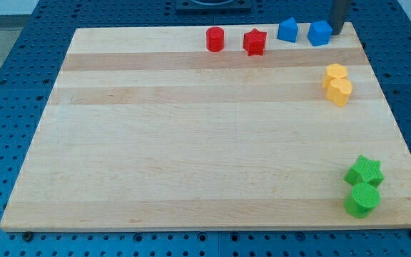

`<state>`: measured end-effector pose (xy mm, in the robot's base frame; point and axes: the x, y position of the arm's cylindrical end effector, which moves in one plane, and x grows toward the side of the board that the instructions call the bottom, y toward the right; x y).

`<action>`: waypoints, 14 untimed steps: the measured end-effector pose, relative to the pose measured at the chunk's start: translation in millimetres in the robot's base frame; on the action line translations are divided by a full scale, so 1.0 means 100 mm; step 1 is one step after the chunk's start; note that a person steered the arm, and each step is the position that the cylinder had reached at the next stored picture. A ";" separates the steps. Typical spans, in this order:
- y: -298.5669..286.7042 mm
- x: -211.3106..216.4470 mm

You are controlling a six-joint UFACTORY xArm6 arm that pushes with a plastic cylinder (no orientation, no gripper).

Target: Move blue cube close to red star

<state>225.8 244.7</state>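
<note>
My tip (336,33), the lower end of a straight dark rod, stands at the far right corner of the pale wooden worktop (191,143), just right of the blue cube (320,33) and touching it or very nearly so. No fingers on this arm: nothing opens, nothing is held.

Far edge, left to right: red cylinder block (215,39), red star block (255,42), a second blue block (287,30) of unclear shape, then the blue cube. The second blue block sits between cube and star, near the star.

Right edge, nearer: two yellow blocks (337,84) pressed together, shapes unclear. Near right corner: green star block (364,172) with a green cylinder block (362,200) touching its near side.

Worktop rests on a blue perforated base (20,86).
</note>
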 end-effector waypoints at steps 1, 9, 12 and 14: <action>-0.01 0.25; -0.39 0.05; -0.81 0.13; -0.93 0.19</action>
<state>245.1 152.1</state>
